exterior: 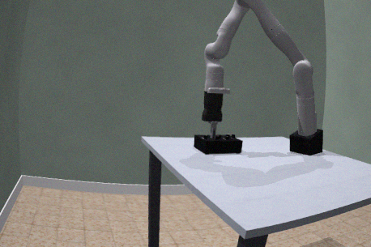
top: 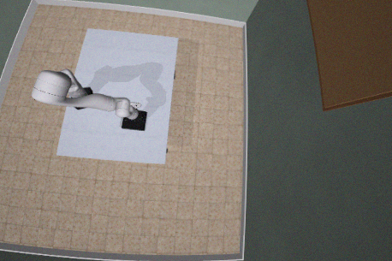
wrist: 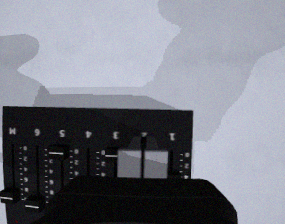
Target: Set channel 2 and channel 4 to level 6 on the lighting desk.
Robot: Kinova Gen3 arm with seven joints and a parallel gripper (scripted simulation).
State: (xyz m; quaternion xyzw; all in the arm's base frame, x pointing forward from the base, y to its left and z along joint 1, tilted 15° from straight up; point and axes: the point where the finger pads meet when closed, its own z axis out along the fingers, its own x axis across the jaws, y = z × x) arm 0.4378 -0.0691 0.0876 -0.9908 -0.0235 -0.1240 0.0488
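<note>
One arm (exterior: 259, 13) is all I have on this rig, and it bends over the pale table (exterior: 283, 187) from its black base block (exterior: 306, 142) at the far right. I see the gripper (exterior: 212, 129) pointing straight down onto the lighting desk (exterior: 218, 144), which stands flat on the table top near the left edge, well apart from the base. The jaws are pressed together with nothing pinched between them, and their tips reach down among the faders. From the wrist camera I see the two grey fingers side by side over the desk's (wrist: 93, 123) right-hand channels, just below the row of channel labels. Further left, one fader cap (wrist: 56, 153) sits high on its scale, while two caps (wrist: 6, 196) lie low by the near left corner. I can read the levels only roughly: the marks are blurred. From above, the arm hides part of the desk (top: 136, 123).
</note>
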